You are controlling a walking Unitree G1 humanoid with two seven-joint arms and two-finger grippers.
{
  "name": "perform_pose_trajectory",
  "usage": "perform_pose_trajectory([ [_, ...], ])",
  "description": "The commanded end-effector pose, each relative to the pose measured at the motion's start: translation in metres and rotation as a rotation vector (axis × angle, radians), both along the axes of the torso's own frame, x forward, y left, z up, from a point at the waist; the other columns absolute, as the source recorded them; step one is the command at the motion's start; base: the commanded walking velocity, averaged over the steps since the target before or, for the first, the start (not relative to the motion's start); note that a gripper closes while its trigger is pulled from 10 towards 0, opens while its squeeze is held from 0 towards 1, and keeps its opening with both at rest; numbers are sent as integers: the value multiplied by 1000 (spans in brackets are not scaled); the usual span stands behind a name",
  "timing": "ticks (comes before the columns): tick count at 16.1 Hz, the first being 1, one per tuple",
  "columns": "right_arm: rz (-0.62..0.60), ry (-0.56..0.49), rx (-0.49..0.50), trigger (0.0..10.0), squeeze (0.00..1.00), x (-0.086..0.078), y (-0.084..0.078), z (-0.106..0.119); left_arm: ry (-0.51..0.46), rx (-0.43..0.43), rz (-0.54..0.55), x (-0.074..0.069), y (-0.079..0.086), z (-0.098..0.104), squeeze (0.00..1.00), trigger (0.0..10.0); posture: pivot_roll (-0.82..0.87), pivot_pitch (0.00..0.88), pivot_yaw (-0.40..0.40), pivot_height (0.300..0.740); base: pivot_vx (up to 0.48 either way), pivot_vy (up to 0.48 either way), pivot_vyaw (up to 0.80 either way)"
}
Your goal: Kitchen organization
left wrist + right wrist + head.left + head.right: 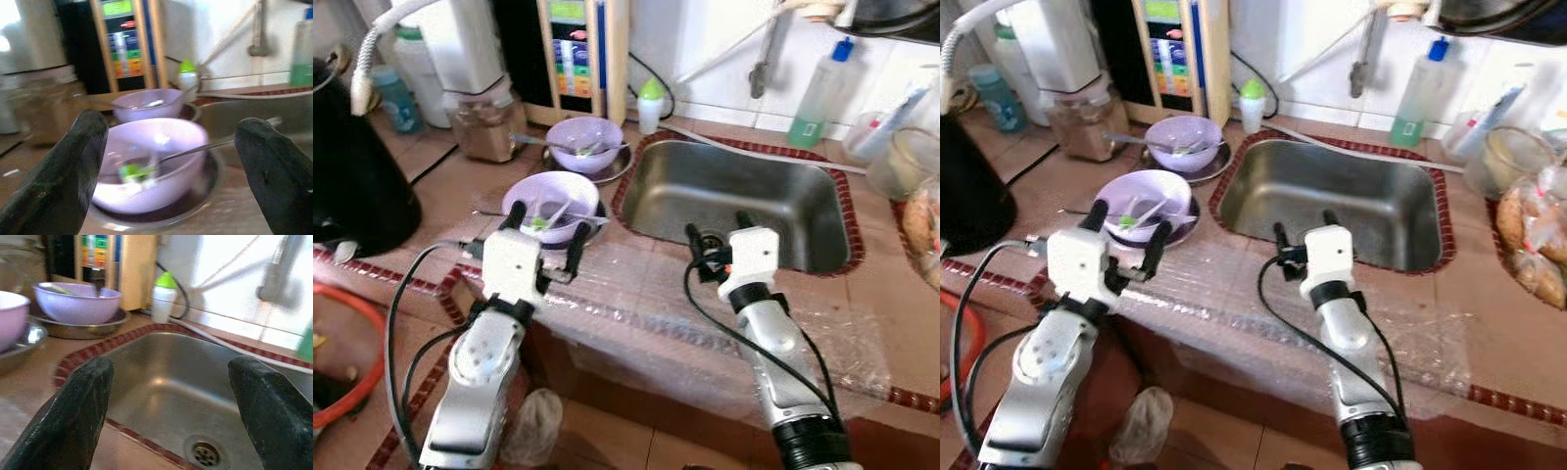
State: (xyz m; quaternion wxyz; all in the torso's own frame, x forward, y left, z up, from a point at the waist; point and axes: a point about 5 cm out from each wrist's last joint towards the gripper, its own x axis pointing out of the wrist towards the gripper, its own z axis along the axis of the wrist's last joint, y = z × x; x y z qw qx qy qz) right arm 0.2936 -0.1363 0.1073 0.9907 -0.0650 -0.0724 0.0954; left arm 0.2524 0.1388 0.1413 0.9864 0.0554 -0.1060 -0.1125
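The sink (734, 196) is brushed steel with a dull sheen; both lilac bowls (550, 201) look like glossy plastic (on shiny metal plates), and clear crinkled film (636, 313) covers the matt tiled worktop (460, 186).

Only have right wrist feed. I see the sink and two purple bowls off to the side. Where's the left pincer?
Observer: The left pincer is open at the near purple bowl, both fingers short of its near rim.
Operator: Anything in that bowl?
Observer: A metal spoon and a bit of something green.
Operator: What's right of the sink? My feed cuts off there.
Observer: A clear container and bagged food sit on the counter beside the sink.
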Motion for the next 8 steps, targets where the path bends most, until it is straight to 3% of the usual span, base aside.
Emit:
perform_pose_trajectory([
  [1, 6, -1, 1, 10000, 0, 1, 0, 1, -14, -3, 25, -1, 4, 1, 0, 10000, 42, 0, -11, 740, 0, 0, 0],
  [5, 16, 5, -4, 10000, 0, 0, -1, 1, 33, -8, 36, -1, 4, -14, 0, 10000, 37, 0, -19, 740, 0, 0, 0],
  [8, 60, 32, 12, 10000, 0, -4, 1, -2, 55, -18, -25, 2, -7, -22, 0, 10000, 23, 0, -17, 740, 0, 0, 0],
])
